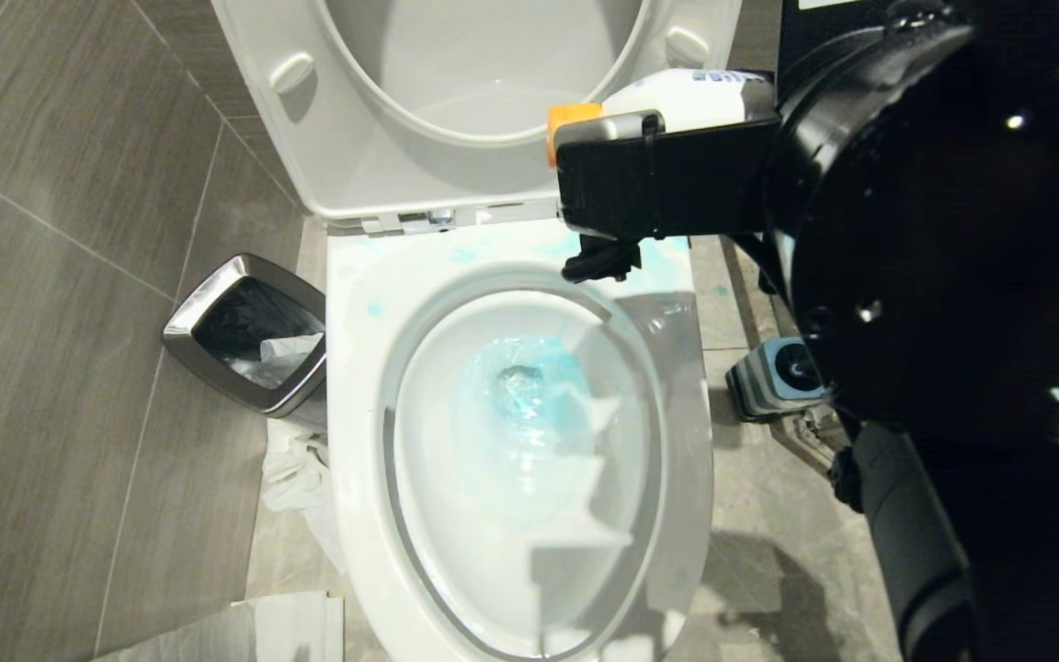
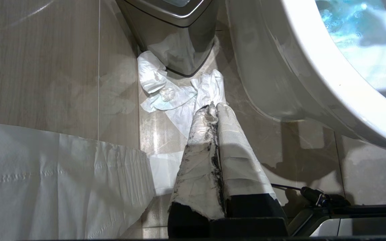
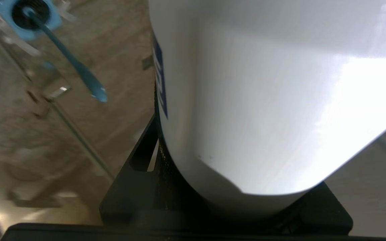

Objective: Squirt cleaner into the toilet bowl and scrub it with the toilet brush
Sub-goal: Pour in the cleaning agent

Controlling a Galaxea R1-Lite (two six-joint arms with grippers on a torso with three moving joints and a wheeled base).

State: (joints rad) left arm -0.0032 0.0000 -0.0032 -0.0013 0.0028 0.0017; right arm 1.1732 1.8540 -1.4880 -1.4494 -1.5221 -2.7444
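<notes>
The tiled floor carries the toilet bowl, which stands just under the right gripper. A steel-rimmed bin sits on the tiles on the bowl's far side from that gripper, with crumpled white paper on the floor against its base and a flat white sheet nearer the robot. The brush holder stands on the floor below the gripper, beside the bowl.

Right hand reaches in level, fingers clamped; left hand hangs low, fingers pressed together.
</notes>
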